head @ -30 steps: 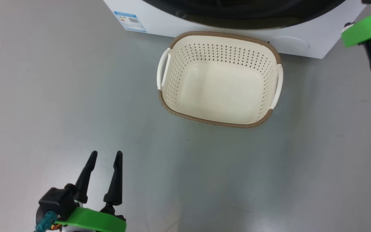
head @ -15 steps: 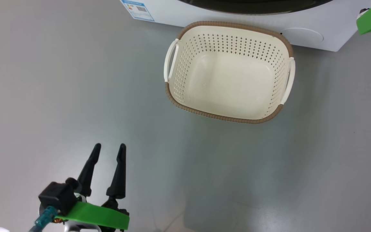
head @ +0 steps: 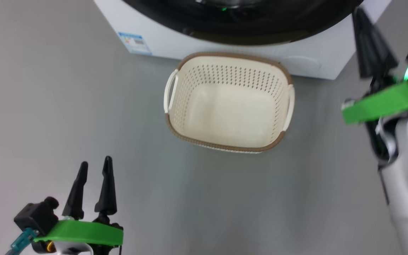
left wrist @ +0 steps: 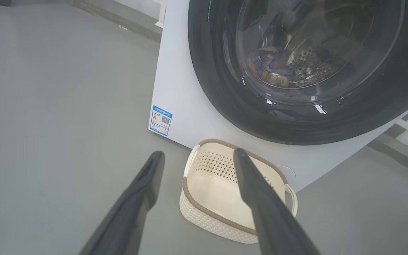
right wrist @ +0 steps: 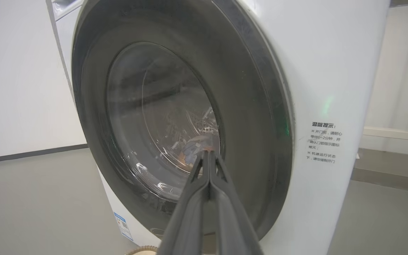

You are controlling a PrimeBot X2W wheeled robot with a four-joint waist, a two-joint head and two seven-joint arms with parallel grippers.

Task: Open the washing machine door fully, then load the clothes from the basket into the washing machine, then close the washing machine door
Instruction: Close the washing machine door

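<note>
The washing machine door (right wrist: 154, 106) looks flush against the front of the washing machine (right wrist: 331, 71); whether it is latched cannot be read. The clothes (left wrist: 266, 67) lie low in the drum, a blue and orange-brown heap seen through the porthole. The basket (head: 232, 55) is empty and sits on the floor (head: 66, 106) just before the machine's base. Judgement: loading is done and the step in hand is door closure, at or near its end. Right gripper (right wrist: 207, 153): fingers pressed together, nothing held, aimed at the porthole; contact cannot be told. Left gripper (head: 95, 161): fingers spread, empty, high above the floor and well apart from the basket. If a seating push is needed, press on the black ring, square-on, since closed tips would likely skid on the bulging glass. Door is glossy black plastic round clear convex glass; the cabinet is smooth white with a blue label (left wrist: 161, 120); the basket has perforated cream walls and a brown woven-look rim.
</note>
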